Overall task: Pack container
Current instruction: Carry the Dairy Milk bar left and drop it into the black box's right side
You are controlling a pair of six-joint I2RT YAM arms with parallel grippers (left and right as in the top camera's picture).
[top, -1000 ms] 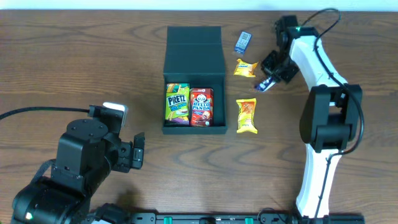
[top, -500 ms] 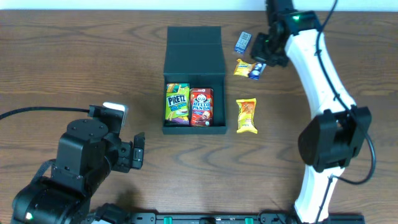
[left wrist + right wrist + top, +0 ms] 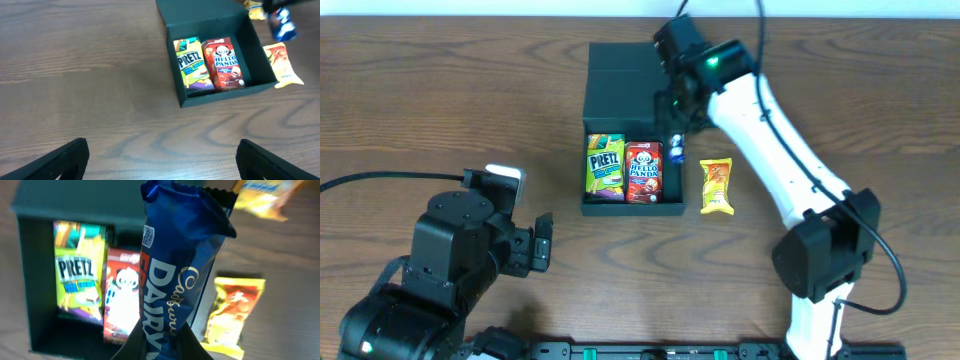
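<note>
R arm [image 3: 765, 125] stretched over container [image 3: 630, 100] — jaws pinching choc bar [image 3: 167, 285].

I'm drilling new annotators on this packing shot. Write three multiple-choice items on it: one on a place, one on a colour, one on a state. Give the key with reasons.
1. Where is the Pretz box relative to the container?
A. Outside it, to its right
B. Inside it, beside the Hello Panda box
C. On top of its lid

2. What colour is the Cadbury Dairy Milk bar held by the right hand?
A. Blue
B. Green
C. White

3. What state is the left hand in?
A. Shut on the Pretz box
B. Shut on the container's lid
C. Open and empty

Key:
1 B: the overhead view shows both boxes side by side within the dark green walls.
2 A: the right wrist view shows a blue wrapper.
3 C: the left wrist view shows its fingers wide apart with nothing between them.
</note>
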